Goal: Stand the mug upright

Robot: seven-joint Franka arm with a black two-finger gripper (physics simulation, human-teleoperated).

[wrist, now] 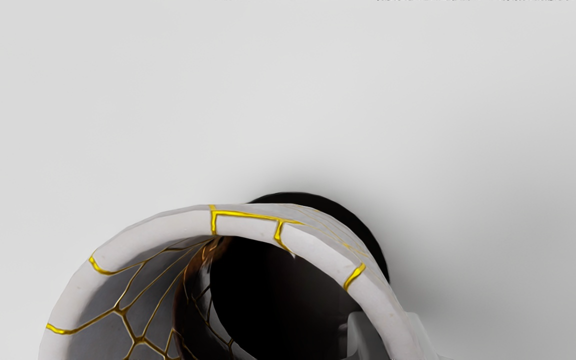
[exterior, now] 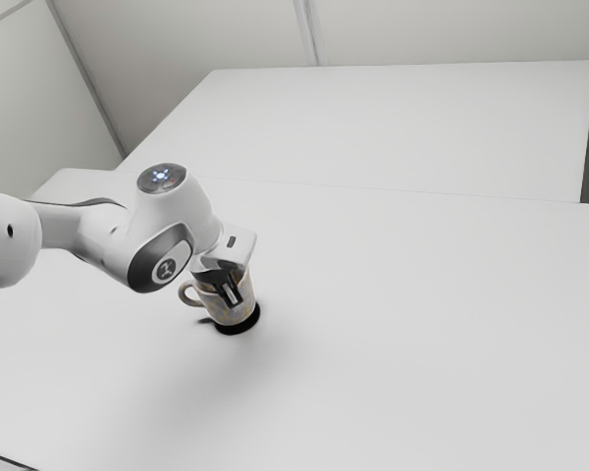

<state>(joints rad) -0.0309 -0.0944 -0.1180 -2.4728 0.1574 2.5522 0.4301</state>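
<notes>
The mug [exterior: 216, 307] is on the bench [exterior: 393, 334], nearly upright, its mouth leaning to eleven o'clock and handle to nine in the exterior view. It looks pale with yellow veins, above a black disc [exterior: 240, 328]; the gripper [exterior: 233, 298] pinches its wall, fingers almost together.

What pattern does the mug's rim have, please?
The mug's rim is off-white with golden, vein-like lines, clearest in the wrist view.

in the exterior view the white arm [exterior: 108, 235] enters from nine o'clock, its wrist joint [exterior: 177, 221] bending over so the hand [exterior: 232, 247] tilts down. the black gripper [exterior: 233, 295] points toward five o'clock, its two fingers [wrist: 357, 327] clamped with a narrow gap between them.
</notes>
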